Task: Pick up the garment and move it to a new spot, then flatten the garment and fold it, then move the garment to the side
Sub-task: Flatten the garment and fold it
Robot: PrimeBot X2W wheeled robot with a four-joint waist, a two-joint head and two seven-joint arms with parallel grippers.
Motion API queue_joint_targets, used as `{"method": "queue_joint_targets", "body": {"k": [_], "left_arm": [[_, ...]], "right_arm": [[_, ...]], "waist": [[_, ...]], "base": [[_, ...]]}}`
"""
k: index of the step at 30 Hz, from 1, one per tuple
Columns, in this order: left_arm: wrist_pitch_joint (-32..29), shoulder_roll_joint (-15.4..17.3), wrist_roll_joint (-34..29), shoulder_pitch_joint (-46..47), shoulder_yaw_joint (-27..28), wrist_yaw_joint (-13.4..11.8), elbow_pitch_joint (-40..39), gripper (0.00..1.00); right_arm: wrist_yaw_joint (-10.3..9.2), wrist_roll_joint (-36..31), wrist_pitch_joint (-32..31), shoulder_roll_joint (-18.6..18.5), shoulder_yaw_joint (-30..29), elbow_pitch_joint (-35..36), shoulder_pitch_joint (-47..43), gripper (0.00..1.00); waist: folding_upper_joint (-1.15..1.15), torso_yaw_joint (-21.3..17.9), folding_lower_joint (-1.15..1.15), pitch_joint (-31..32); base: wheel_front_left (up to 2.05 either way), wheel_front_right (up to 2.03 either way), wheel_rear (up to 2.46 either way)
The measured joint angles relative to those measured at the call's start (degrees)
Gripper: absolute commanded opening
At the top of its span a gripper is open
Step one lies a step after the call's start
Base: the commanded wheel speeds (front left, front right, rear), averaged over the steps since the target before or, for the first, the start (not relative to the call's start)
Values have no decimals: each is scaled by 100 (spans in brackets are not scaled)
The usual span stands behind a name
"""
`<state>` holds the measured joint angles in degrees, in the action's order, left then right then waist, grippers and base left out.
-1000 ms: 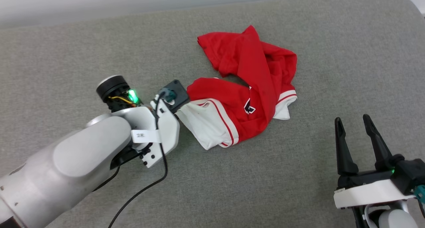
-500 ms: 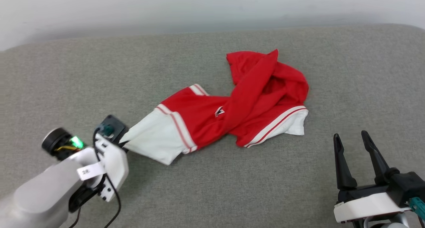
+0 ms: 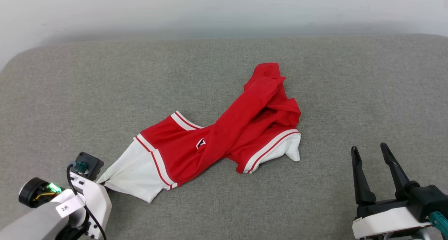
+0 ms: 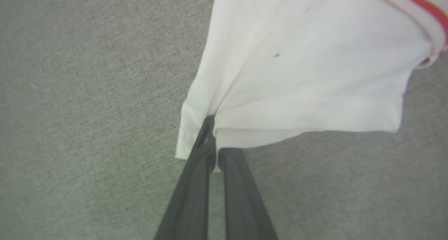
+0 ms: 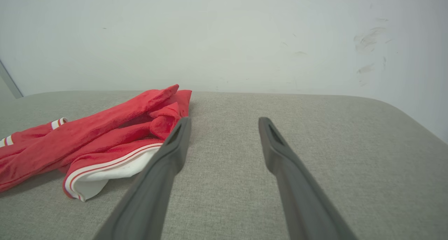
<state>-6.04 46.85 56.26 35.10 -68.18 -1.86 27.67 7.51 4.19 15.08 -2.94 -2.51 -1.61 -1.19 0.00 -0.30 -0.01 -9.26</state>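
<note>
Grey cushion [image 3: 315, 75]; garment [image 3: 227, 138] near-left to far-right; left hand [image 4: 215, 138] grips sleeve [image 3: 129, 170]; right hand [image 3: 369, 146] released.

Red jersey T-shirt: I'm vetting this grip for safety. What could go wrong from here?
The left gripper is shut on just the hem corner of one white sleeve; so small a bite may slip under pull.
The red jersey T-shirt lies twisted, a red band crossing its front; pulling one sleeve may tighten that twist.
The open right gripper stands apart from it, so the far end may bunch on the grey fabric surface.
</note>
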Motion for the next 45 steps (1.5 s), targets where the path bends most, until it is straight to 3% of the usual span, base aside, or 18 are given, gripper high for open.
{"method": "queue_joint_targets", "body": {"k": [2, 3, 4, 10, 15, 24, 30, 35, 38, 45], "left_arm": [[135, -68, 47, -70, 41, -37, 23, 1], [256, -105, 51, -108, 74, -87, 29, 46], [409, -136, 59, -144, 134, -155, 32, 100], [1324, -287, -77, -313, 371, -721, -166, 100], [1846, -331, -253, -497, 552, -1379, -658, 100], [2093, -260, -726, -961, 1166, -2552, -1817, 100], [2095, -559, -1558, -1508, 2015, -3190, -2507, 100], [2102, -868, -2151, -1943, 2597, -3401, -2783, 100], [2109, -1238, -2659, -2364, 3126, -3489, -2947, 100], [2111, -1897, -3249, -2839, 3765, -3130, -2981, 100]], "right_arm": [[0, -15, 0, 0, 1, -24, -4, 100], [0, -15, 0, 0, -2, -34, -9, 100], [1, -18, 0, 1, -4, -38, -10, 100], [1, -163, 0, 1, -70, -5, -33, 100], [0, -352, 0, -31, -159, 126, -7, 100], [0, -376, 0, -658, -129, 342, 710, 100], [1, -264, 0, -1273, 343, -52, 1447, 100], [1, 115, -134, -1685, 939, -517, 1943, 100], [1, 712, -843, -2181, 1750, -795, 2533, 100], [1, 2223, -2636, -3204, 3570, -809, 3152, 100]], "waist": [[0, 11, 0, 38], [0, 14, 0, 65], [0, 18, 0, 96], [0, 60, 0, 342], [0, 141, 0, 571], [0, 363, 0, 766], [0, 485, 0, 738], [0, 545, 0, 678], [0, 607, 0, 589], [0, 769, 1, 405]], "base": [[0, 0, 0], [0, 0, 0], [0, 0, 0], [0, 0, 0], [0, 0, 0], [0, 0, 0], [0, 0, 0], [0, 0, 0], [0, 0, 0], [0, 0, 0]]}}
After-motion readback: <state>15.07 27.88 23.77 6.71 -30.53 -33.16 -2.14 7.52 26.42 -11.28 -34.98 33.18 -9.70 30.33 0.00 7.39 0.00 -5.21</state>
